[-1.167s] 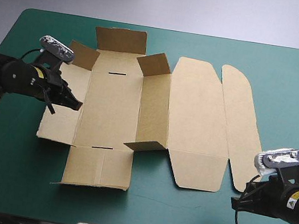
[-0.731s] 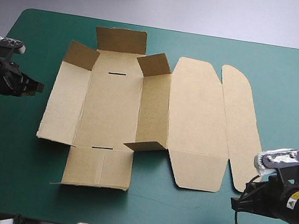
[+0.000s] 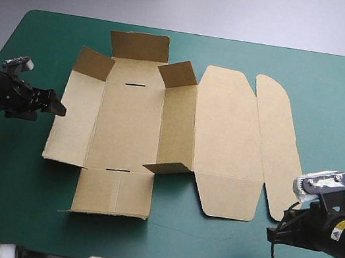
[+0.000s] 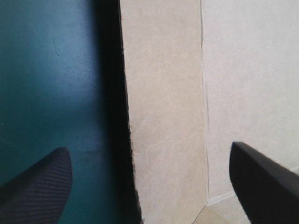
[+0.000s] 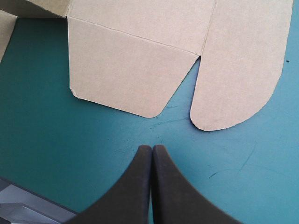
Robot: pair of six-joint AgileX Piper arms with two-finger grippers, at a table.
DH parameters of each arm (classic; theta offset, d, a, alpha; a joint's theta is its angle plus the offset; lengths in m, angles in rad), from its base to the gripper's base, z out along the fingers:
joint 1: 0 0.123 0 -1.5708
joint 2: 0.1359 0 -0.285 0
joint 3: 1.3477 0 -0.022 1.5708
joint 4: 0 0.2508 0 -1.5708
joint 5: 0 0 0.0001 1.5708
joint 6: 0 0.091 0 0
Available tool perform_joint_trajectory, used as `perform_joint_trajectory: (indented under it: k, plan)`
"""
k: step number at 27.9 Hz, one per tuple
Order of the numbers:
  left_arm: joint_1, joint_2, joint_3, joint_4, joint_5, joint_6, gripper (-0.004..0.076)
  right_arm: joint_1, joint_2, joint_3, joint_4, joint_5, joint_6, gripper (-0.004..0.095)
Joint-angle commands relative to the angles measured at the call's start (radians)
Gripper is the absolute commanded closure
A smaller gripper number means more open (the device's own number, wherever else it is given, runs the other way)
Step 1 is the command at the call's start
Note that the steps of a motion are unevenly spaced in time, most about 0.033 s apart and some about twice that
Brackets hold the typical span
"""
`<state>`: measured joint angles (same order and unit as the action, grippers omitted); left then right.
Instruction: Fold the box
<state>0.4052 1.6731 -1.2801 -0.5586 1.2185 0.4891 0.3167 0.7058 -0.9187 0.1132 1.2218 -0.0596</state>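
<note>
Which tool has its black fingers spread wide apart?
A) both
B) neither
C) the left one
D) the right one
C: the left tool holds its fingers far apart by the edge of the box; the right tool is shut to one point.

Backed left gripper (image 3: 55,106) off the left panel of the box (image 3: 127,128), where it had sat earlier. Swung well out over the teal-green cover toward the left edge of the desk (image 3: 13,161). Then came back in toward the box. Ended with fingertips on either side of that panel's outer edge, one over the board.
</note>
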Motion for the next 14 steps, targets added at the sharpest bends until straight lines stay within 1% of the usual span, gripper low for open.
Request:
perform_joint_trajectory:
  k: [1, 5, 8, 11, 14]
  plan:
    - [0.002, -0.013, 0.003, -0.060, 0.083, 0.001, 0.0041, -0.006, 0.001, -0.020, 0.005, -0.048, -0.008, 0.0928]
    - [0.002, 0.012, 0.082, -0.093, 0.078, 0.047, 0.0041, -0.006, 0.001, -0.020, 0.005, -0.049, -0.008, 0.0928]
    - [0.002, 0.022, 0.119, -0.162, 0.062, 0.086, 0.0041, -0.006, 0.001, -0.020, 0.007, -0.053, -0.007, 0.0928]
    - [0.002, 0.034, 0.135, -0.258, 0.076, 0.150, 0.0042, -0.006, 0.001, -0.020, 0.007, -0.053, -0.006, 0.0928]
    - [0.000, 0.034, 0.135, -0.289, 0.078, 0.159, 0.0044, -0.006, 0.001, -0.020, 0.007, -0.053, -0.006, 0.0928]
